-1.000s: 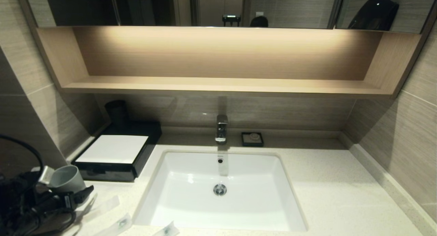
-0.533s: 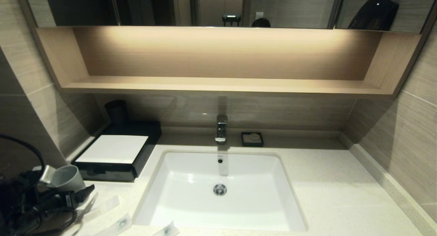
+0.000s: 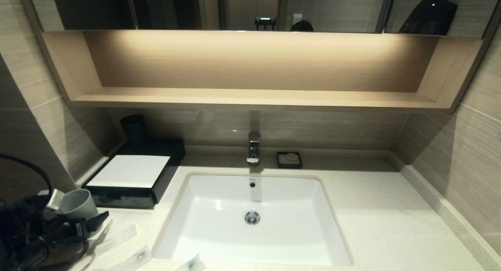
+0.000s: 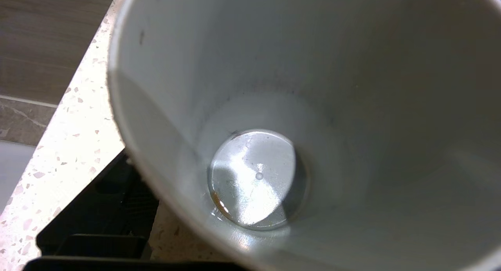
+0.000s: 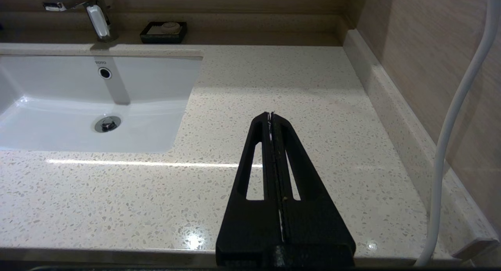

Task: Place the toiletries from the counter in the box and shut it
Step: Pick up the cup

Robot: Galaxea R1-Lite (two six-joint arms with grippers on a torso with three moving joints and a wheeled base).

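My left gripper [image 3: 88,224] is at the counter's front left corner, shut on a grey cup [image 3: 75,204] that it holds tilted. In the left wrist view the cup's inside [image 4: 297,106] fills the picture, with one black finger [image 4: 101,216] outside its wall. Three toiletries packets [image 3: 122,235], [image 3: 137,257], [image 3: 191,264] lie on the cream counter [image 3: 372,208] just right of that gripper. The black box [image 3: 129,171] with the white top stands behind them, its drawer pushed in. My right gripper [image 5: 271,115] is shut and empty above the counter [image 5: 274,75], right of the basin.
The white basin [image 3: 219,208] is set in the middle of the counter, with the faucet [image 3: 254,147] behind it. A small black soap dish [image 3: 289,159] sits by the back wall. A black cup [image 3: 133,128] stands behind the box. A wooden shelf [image 3: 254,96] runs above.
The left gripper and the grey cup have shifted very slightly to the right. Nothing else has moved.
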